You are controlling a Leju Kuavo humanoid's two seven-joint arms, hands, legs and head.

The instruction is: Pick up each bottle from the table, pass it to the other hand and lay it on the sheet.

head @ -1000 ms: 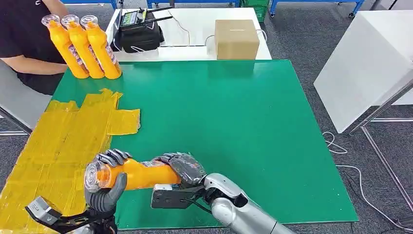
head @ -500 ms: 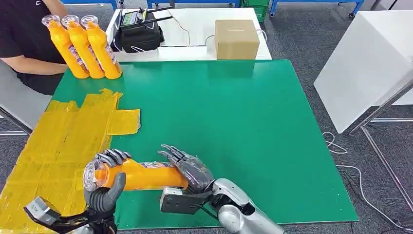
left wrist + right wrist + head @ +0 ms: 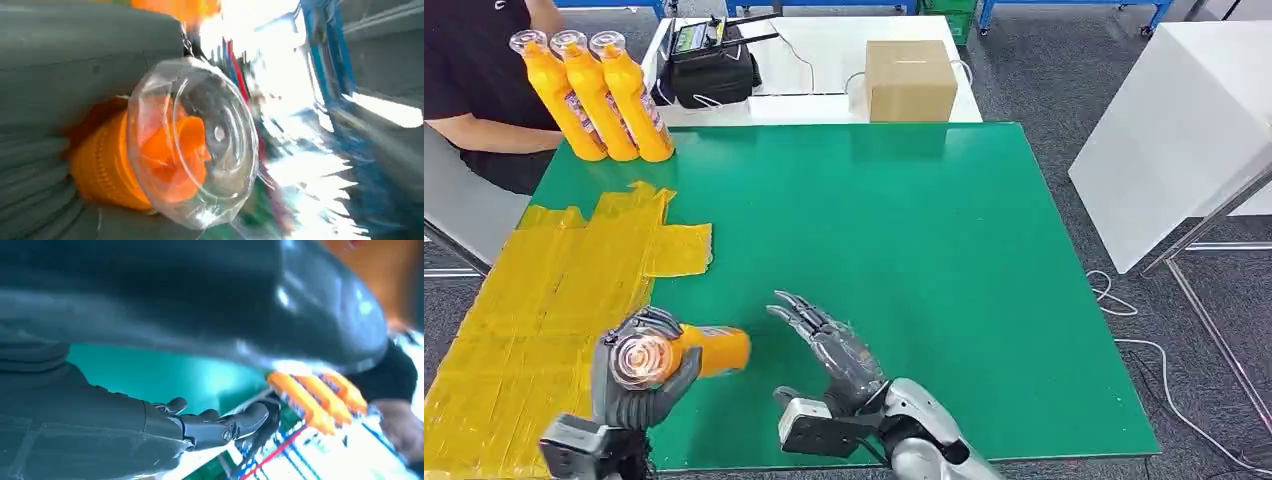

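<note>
My left hand (image 3: 642, 378) grips an orange bottle (image 3: 686, 352) near the table's front edge, its clear cap (image 3: 640, 360) turned toward the camera. In the left wrist view the clear cap (image 3: 197, 140) looms large beside the grey thumb. My right hand (image 3: 832, 347) stands to the right of the bottle, fingers spread, holding nothing and apart from it; its fingers (image 3: 215, 427) stretch out over the green surface. The yellow sheet (image 3: 554, 290) covers the table's left side. Three more orange bottles (image 3: 594, 95) stand at the far left corner, also the orange bottles (image 3: 320, 397) in the right wrist view.
A person in a black top (image 3: 474, 70) sits at the far left behind the standing bottles. A cardboard box (image 3: 910, 80) and a black device (image 3: 709, 65) rest on a white table beyond. The green table (image 3: 924, 250) stretches right; a white table (image 3: 1174, 130) stands further right.
My right hand has let go of the bottle, spread its fingers and drawn away to the right. My left hand has swung the bottle so its cap faces the camera.
</note>
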